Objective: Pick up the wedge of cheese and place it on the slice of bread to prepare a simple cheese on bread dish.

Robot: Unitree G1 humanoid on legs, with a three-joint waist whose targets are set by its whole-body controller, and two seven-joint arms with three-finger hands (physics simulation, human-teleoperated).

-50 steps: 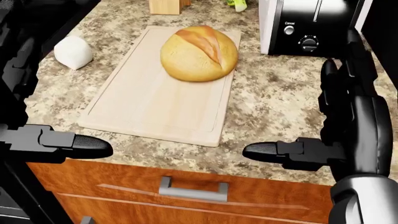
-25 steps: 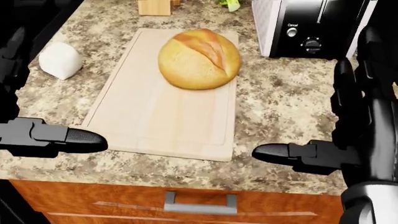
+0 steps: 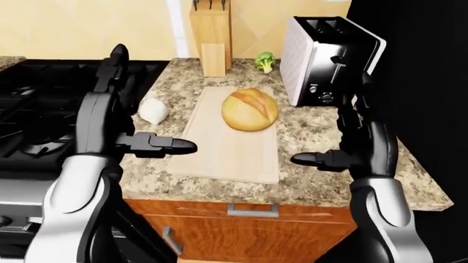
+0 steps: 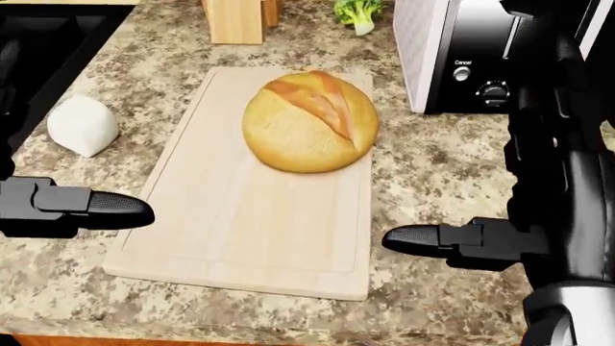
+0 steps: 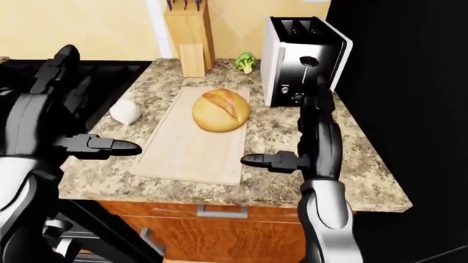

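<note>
Since the earlier head frames the whole picture has slid downward: the camera has moved, the drawer front has dropped out of the head view, and the knife block and broccoli now show at its top edge. Bread, a round loaf: on the upper right part of the cutting board, as before. Cheese, a white wedge: on the granite counter, just left of the board, apart from both hands. Left hand: low at head view left, one finger pointing right over the board's left edge, other fingers upright in the left-eye view; open, holding nothing. Right hand: mirrors it at right, one finger pointing left over the counter beside the board's lower right corner; open, empty. Toaster: upper right, near the right hand's raised fingers. Black stove: left of the counter. Eye views only: wooden drawer with metal handle below, knives in the block
</note>
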